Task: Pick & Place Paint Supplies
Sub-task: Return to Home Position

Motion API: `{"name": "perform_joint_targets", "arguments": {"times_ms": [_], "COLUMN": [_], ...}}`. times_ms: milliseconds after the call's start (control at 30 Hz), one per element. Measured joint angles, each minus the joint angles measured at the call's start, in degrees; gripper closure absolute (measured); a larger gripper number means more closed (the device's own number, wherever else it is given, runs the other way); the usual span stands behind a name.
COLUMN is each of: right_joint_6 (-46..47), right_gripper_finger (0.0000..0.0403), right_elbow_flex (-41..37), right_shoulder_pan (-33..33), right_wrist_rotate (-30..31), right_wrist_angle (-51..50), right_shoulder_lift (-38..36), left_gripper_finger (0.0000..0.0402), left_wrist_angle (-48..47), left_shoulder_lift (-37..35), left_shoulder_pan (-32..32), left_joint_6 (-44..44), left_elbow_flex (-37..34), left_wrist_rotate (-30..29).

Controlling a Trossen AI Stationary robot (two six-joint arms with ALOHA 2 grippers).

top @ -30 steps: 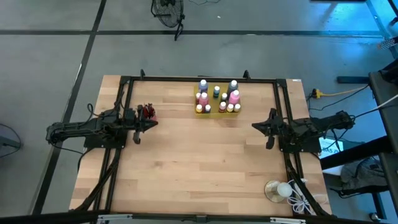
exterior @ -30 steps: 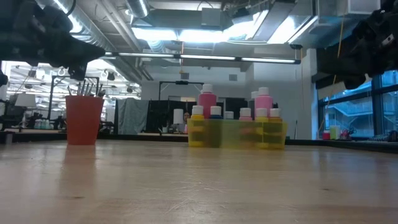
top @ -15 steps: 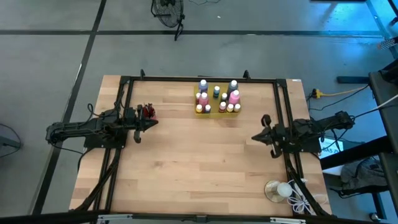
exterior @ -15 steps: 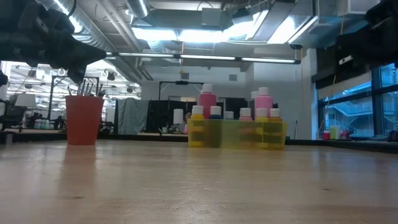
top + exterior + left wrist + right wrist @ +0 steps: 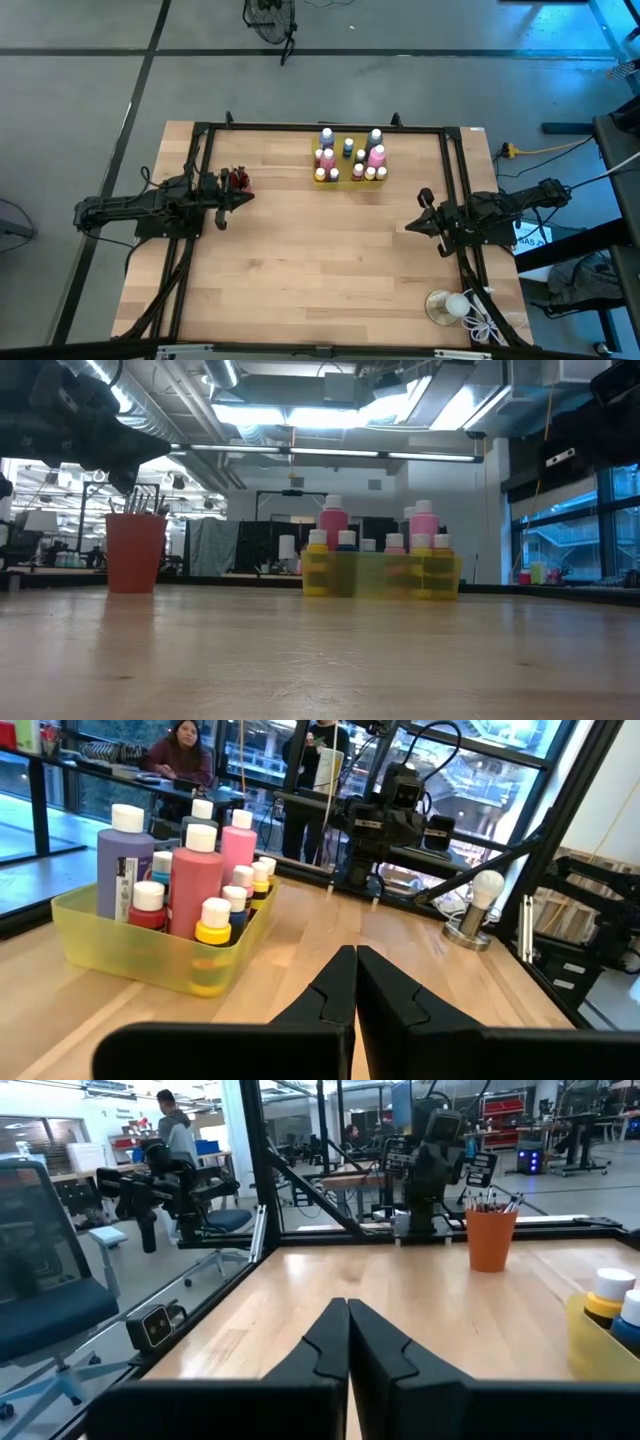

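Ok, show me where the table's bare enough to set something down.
Whole middle and near half of the table is bare, between the left claw and right claw. Crowded: bin at the far edge, cup by the left claw, lamp near right corner.

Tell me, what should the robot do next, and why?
Probably just ease the right gripper back to rest by the right side of the table, mirroring the left gripper. The paint bottles stand in the yellow bin, the brushes in the orange cup, and both grippers are shut on nothing.
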Motion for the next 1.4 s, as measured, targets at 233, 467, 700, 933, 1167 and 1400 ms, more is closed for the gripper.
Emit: {"name": "perform_joint_targets", "arguments": {"times_ms": [233, 467, 700, 933, 1167, 1400], "right_joint_6": [0.3, 0.3, 0.3, 3.3, 3.3, 3.3], "right_gripper_finger": [0.0398, 0.0398, 0.0397, 0.0397, 0.0397, 0.0397], "right_elbow_flex": [0.0, 0.0, 0.0, 0.0, 0.0, 0.0], "right_shoulder_pan": [0.0, 0.0, -0.1, 0.0, 0.0, 0.0], "right_wrist_rotate": [0.0, 0.0, -1.2, -19.3, -19.0, -19.0], "right_wrist_angle": [0.0, 0.0, -0.1, 1.7, 1.8, 1.8], "right_shoulder_lift": [0.0, 0.0, 0.0, 0.0, 0.0, 0.0], "left_gripper_finger": [0.0400, 0.0400, 0.0400, 0.0400, 0.0400, 0.0400], "left_wrist_angle": [0.0, 0.1, 0.1, 0.1, 0.1, 0.1], "left_shoulder_lift": [0.0, 0.0, 0.0, 0.0, 0.0, 0.0], "left_shoulder_pan": [0.0, 0.0, 0.0, 0.0, 0.0, 0.0], "left_joint_6": [0.0, 0.0, 0.0, 0.0, 0.0, 0.0], "left_elbow_flex": [0.0, 0.0, 0.0, 0.0, 0.0, 0.0], "left_wrist_rotate": [0.0, 0.0, 0.0, 0.0, 0.0, 0.0]}}
